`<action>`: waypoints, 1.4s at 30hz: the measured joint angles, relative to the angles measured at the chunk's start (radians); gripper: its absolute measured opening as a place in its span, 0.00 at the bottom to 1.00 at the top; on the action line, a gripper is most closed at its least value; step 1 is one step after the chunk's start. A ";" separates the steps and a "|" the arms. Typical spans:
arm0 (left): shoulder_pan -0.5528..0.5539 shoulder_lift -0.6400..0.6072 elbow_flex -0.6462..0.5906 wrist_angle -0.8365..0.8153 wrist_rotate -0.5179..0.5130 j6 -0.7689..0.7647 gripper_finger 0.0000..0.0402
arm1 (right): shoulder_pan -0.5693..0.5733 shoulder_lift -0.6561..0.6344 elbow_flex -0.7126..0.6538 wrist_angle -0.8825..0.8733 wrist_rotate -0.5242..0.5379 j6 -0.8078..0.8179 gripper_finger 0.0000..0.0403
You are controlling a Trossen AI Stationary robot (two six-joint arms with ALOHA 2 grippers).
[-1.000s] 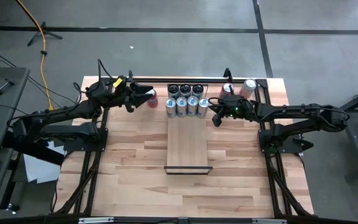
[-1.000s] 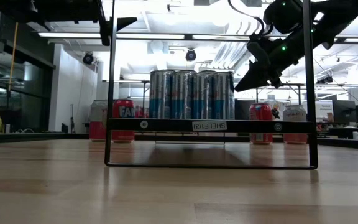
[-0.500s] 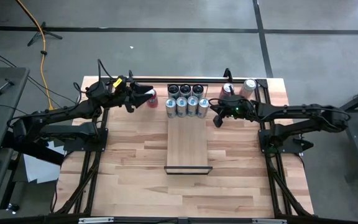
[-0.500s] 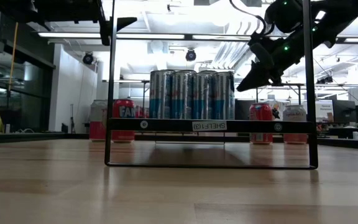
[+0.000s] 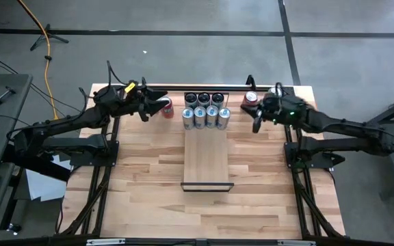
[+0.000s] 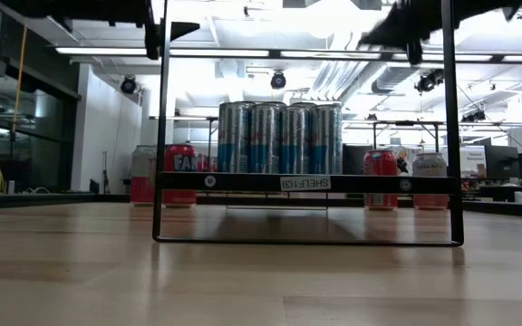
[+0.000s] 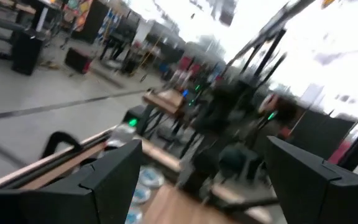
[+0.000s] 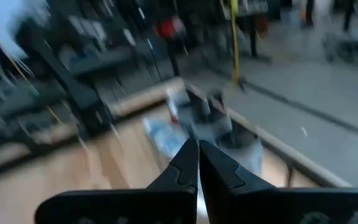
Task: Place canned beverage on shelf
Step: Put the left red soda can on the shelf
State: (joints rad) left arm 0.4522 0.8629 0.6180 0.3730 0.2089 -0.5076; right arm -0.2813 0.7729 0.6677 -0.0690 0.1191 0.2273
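Shelf (image 5: pixel 208 158) at table (image 5: pixel 149 178) centre, cans (image 5: pixel 206 117) massed at its far end | right hand (image 5: pixel 256 125) shut, empty, pulled back from shelf toward red can (image 5: pixel 250 99) at far right corner: next pick likely | left hand (image 5: pixel 157 105) open wide, empty, beside red can (image 5: pixel 167 108) near far edge | plank tabletop, grey floor beyond

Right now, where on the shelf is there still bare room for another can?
The shelf is bare from the silver cans forward to its near end. The far end is crowded: cans stand in two rows there. The red can sits off the shelf, by the left gripper.
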 joint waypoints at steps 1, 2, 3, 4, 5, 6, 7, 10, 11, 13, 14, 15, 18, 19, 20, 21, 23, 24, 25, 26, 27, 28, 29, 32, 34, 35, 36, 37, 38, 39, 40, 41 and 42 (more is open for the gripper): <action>0.000 0.000 0.024 -0.053 -0.001 0.034 0.74 | 0.000 -0.006 0.021 0.019 -0.009 -0.005 0.00; 0.000 0.001 0.050 -0.102 -0.003 0.068 0.74 | 0.000 -0.010 0.042 0.041 -0.017 -0.017 0.00; 0.000 0.000 0.075 -0.146 -0.008 0.104 0.74 | 0.000 -0.010 0.063 0.063 -0.019 -0.027 0.00; 0.000 0.000 0.097 -0.184 -0.009 0.137 0.74 | 0.000 -0.009 0.082 0.081 -0.020 -0.041 0.00; 0.000 0.000 0.115 -0.216 -0.010 0.171 0.74 | 0.000 -0.005 0.099 0.095 -0.021 -0.053 0.00; 0.000 0.000 0.127 -0.236 -0.011 0.203 0.74 | 0.000 0.001 0.115 0.102 -0.022 -0.071 0.00; 0.000 0.000 0.133 -0.243 -0.011 0.233 0.74 | 0.000 0.008 0.132 0.102 -0.022 -0.082 0.00; 0.000 0.001 0.142 -0.240 -0.012 0.295 0.74 | 0.000 0.027 0.168 0.100 -0.022 -0.105 0.00; 0.000 0.001 0.142 -0.241 -0.012 0.306 0.74 | 0.000 0.033 0.176 0.100 -0.022 -0.105 0.00; 0.000 0.001 0.142 -0.247 -0.014 0.315 0.74 | 0.000 0.046 0.185 0.094 -0.022 -0.105 0.00; 0.000 0.001 0.142 -0.247 -0.014 0.319 0.74 | 0.000 0.051 0.189 0.085 -0.022 -0.106 0.00; 0.000 0.001 0.142 -0.247 -0.014 0.323 0.74 | 0.000 0.057 0.190 0.077 -0.022 -0.114 0.00; -0.001 0.001 0.142 -0.250 -0.027 0.325 0.74 | 0.000 0.065 0.189 0.046 -0.022 -0.138 0.02; -0.001 0.001 0.142 -0.249 -0.039 0.321 0.74 | 0.000 0.066 0.189 0.031 -0.022 -0.138 0.03; -0.001 0.001 0.142 -0.250 -0.046 0.320 0.74 | 0.000 0.066 0.189 0.011 -0.022 -0.134 0.05; -0.001 0.001 0.142 -0.250 -0.053 0.322 0.74 | 0.000 0.067 0.189 0.005 -0.022 -0.133 0.08; -0.001 0.001 0.142 -0.250 -0.062 0.328 0.74 | 0.000 0.065 0.189 0.006 -0.022 -0.130 0.14; -0.001 0.001 0.142 -0.250 -0.063 0.328 0.74 | 0.000 0.064 0.189 0.009 -0.019 -0.122 0.18; -0.001 0.001 0.142 -0.250 -0.063 0.329 0.74 | 0.000 0.063 0.189 0.012 -0.012 -0.112 0.22; -0.001 0.001 0.142 -0.250 -0.063 0.329 0.74 | 0.000 0.063 0.189 0.016 0.001 -0.100 0.26; -0.002 0.001 0.142 -0.250 -0.063 0.329 0.74 | 0.000 0.063 0.189 0.017 0.016 -0.086 0.31; -0.002 0.001 0.142 -0.250 -0.063 0.329 0.74 | 0.000 0.063 0.189 0.017 0.034 -0.064 0.36; -0.002 0.001 0.142 -0.250 -0.063 0.329 0.74 | 0.000 0.063 0.189 0.016 0.047 -0.037 0.41; -0.002 0.001 0.142 -0.250 -0.067 0.329 0.74 | 0.000 0.063 0.189 0.012 0.063 0.020 0.57; -0.002 0.001 0.142 -0.250 -0.080 0.329 0.74 | 0.000 0.063 0.189 0.002 0.063 0.028 0.67; -0.002 0.001 0.142 -0.250 -0.084 0.329 0.74 | 0.000 0.063 0.189 -0.006 0.063 0.028 0.72; -0.002 0.001 0.142 -0.250 -0.089 0.329 0.74 | 0.000 0.063 0.189 -0.014 0.063 0.028 0.75; -0.002 0.001 0.142 -0.251 -0.094 0.328 0.74 | 0.000 0.063 0.189 -0.023 0.063 0.027 0.78; -0.002 0.001 0.142 -0.253 -0.104 0.326 0.74 | 0.000 0.063 0.189 -0.030 0.063 0.027 0.81; -0.002 0.001 0.142 -0.258 -0.117 0.319 0.74 | 0.000 0.063 0.189 -0.039 0.063 0.027 0.83; -0.002 0.001 0.142 -0.264 -0.133 0.304 0.74 | 0.000 0.063 0.190 -0.050 0.063 0.027 0.84; -0.002 0.001 0.142 -0.272 -0.145 0.284 0.74 | 0.000 0.063 0.190 -0.061 0.063 0.027 0.85; 0.000 0.001 0.142 -0.284 -0.153 0.264 0.74 | 0.000 0.063 0.189 -0.071 0.064 0.027 0.85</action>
State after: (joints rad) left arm 0.4518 0.8635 0.7597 0.0891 0.0558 -0.2432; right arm -0.2810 0.8364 0.8570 -0.1402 0.1835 0.2543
